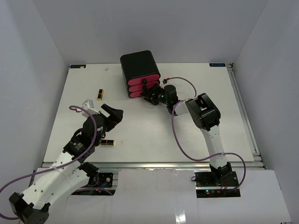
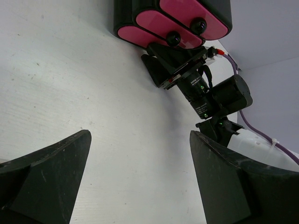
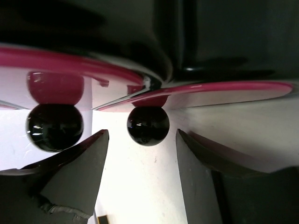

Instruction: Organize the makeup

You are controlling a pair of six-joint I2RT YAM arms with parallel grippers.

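Top external: we log two black-and-gold lipstick cases on the white table [image 1: 140, 135]. The far lipstick case [image 1: 100, 94] lies upper left of centre, left of the black box with pink drawers [image 1: 139, 70]. The near lipstick case [image 1: 108, 143] lies lower left, just beside the left arm.

The left gripper [image 1: 114, 112] sits between the two cases and touches neither. In the left wrist view its fingers [image 2: 51, 168] are spread wide over bare table with nothing between them. Both are cut off at the bottom edge.

The right gripper [image 1: 149, 94] is at the drawer fronts, frame centre. In the right wrist view its fingers [image 3: 79, 172] are parted on either side of a round black knob [image 3: 148, 126] under a pink drawer front [image 3: 224, 93]. A gap shows on each side of the knob, so it is not clamped. A second knob [image 3: 54, 127] sits at left, outside the fingers.

From that close view we cannot tell which drawer the framed knob belongs to. What the drawers hold is hidden. A dark-and-gold sliver [image 3: 101, 218] at the bottom edge is cut off and we cannot identify it.
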